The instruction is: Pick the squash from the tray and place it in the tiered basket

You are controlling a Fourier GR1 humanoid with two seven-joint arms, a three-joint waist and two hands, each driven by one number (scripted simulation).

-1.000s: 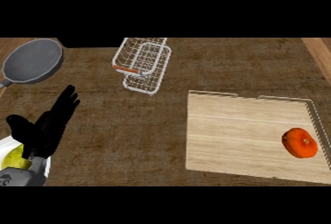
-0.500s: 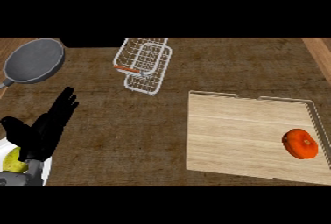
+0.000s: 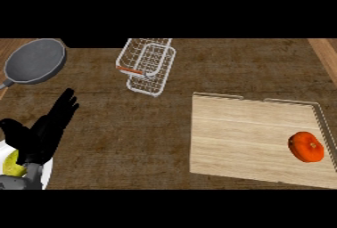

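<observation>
With the squash (image 3: pixel 306 146) lying near the tray (image 3: pixel 250 133)'s right edge and only the left hand (image 3: pixel 43 136) seen, open and empty, at the tabletop's left edge, a cross-reach could be overstretched.

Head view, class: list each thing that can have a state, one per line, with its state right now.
squash: lying on the tray, near its right edge, untouched
tray: flat on the counter, holding only the squash
tiered basket: nothing visible inside
pan: nothing in it
left hand: open, holding nothing
</observation>
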